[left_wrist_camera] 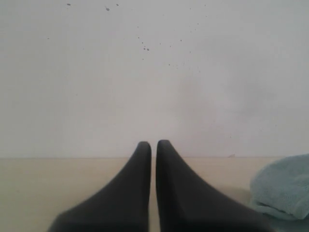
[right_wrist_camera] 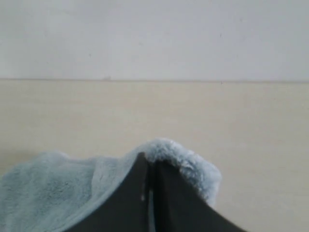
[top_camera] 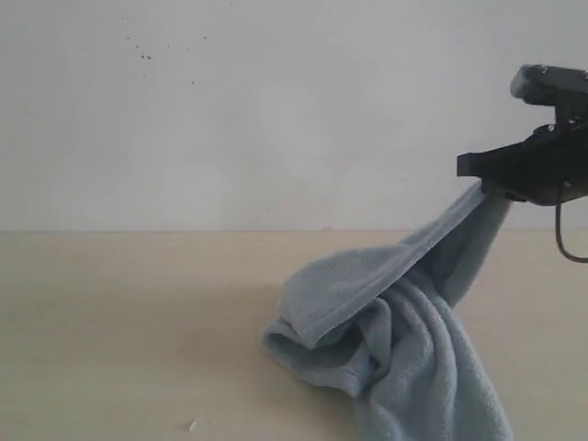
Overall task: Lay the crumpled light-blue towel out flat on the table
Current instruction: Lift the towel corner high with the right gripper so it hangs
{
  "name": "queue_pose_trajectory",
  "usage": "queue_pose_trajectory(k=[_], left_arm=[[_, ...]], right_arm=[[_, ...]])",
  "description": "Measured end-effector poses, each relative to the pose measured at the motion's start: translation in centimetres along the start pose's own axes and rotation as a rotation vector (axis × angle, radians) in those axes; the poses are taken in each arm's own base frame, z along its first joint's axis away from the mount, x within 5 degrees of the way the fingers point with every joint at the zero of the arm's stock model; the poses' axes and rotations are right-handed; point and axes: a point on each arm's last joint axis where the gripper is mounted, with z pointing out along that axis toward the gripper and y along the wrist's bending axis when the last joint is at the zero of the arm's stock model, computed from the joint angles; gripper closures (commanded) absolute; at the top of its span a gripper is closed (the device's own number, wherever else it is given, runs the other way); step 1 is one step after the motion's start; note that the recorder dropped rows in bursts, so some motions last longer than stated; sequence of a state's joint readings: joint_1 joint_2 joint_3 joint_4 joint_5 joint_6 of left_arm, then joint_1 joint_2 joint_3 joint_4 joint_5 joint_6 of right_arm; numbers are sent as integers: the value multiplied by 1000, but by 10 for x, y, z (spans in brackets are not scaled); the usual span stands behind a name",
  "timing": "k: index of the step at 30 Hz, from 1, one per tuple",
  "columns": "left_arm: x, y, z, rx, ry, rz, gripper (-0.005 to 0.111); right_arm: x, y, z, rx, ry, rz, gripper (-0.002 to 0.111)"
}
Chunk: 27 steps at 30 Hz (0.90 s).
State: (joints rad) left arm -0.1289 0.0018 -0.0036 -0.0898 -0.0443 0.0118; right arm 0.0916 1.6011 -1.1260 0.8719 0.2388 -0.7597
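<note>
Towel (top_camera: 367, 312) bunched on table (top_camera: 110, 331); right gripper (top_camera: 485, 186) holds one edge raised, jaws clamped on fabric, likely to pull folds open. Left gripper (left_wrist_camera: 153, 145) pressed together, empty.

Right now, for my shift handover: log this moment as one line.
right jaws: shut on pale grey-blue fluffy towel, edge lifted | left jaws: shut, empty | rest crumpled on beige table

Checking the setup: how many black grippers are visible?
2. The right black gripper pinches an edge of the fluffy pale-blue towel; the left gripper hangs shut, empty, over the beige table.
</note>
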Motion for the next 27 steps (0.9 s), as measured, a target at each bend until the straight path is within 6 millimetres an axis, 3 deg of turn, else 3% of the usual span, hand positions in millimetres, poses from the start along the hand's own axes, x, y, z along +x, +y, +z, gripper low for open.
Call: queue_pose_trajectory(k=[4, 7, 9, 12, 21, 27], left_arm=[[0, 0, 0, 0, 0, 0, 103], [0, 0, 0, 0, 0, 0, 103], [0, 0, 0, 0, 0, 0, 103], [0, 0, 0, 0, 0, 0, 103], [0, 0, 0, 0, 0, 0, 103], [0, 0, 0, 0, 0, 0, 103]], right_arm=[[-20, 12, -60, -1, -143, -98, 108], [-45, 28, -130, -10, -337, -161, 108], [-51, 37, -171, -26, -431, -197, 108], [-52, 47, -213, -44, -520, -241, 108], [-43, 60, -263, -79, -589, -327, 108], [-59, 67, -297, -45, -629, -387, 108]])
